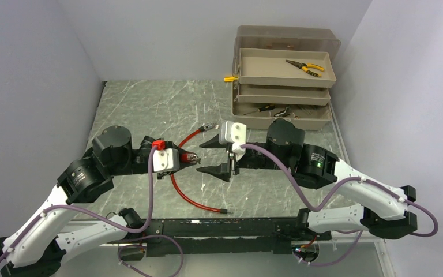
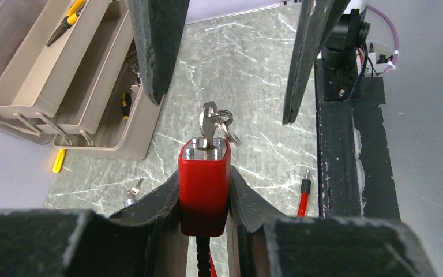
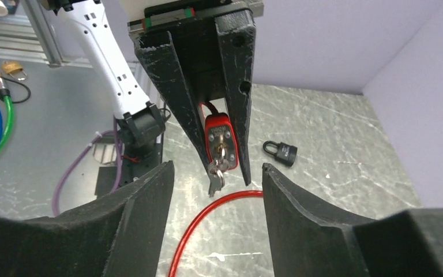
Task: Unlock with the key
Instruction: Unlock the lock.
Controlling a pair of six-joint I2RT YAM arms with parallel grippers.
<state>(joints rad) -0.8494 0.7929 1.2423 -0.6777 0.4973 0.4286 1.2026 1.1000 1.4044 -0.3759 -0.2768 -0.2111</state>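
While the left gripper (image 2: 205, 173) is closed narrowly on the body of the red padlock (image 2: 205, 199), holding it above the worktop (image 1: 150, 109) with its keyhole face turned toward the right arm, the right gripper (image 1: 212, 157) stands wide and holds nothing. The key (image 2: 207, 128) sits in the padlock's keyhole, with a key ring (image 2: 224, 122) hanging from its bow. The right gripper's fingers (image 2: 157, 52) stand one on each side of the key and just short of it. They touch neither the key nor the padlock.

Under the two grippers a red cable (image 1: 180, 193) lies in a curve on the worktop. One end has a metal tip on the far side, and the other end lies near the arms' bases. A small black padlock (image 3: 281, 153) lies on the worktop, apart from the red one.

At the far right of the worktop stands a tan toolbox (image 1: 282, 86), its trays fanned open in steps under a clear lid. The top tray (image 1: 254, 72) holds a pair of yellow-handled pliers (image 1: 306, 67) and nothing else that shows. What the middle tray (image 1: 277, 93) holds cannot be told. The bottom tray (image 1: 317, 121) holds several hand tools, among them a screwdriver (image 2: 126, 105) with a yellow and black handle. A small yellow object (image 1: 229, 79) lies on the worktop just left of the toolbox.
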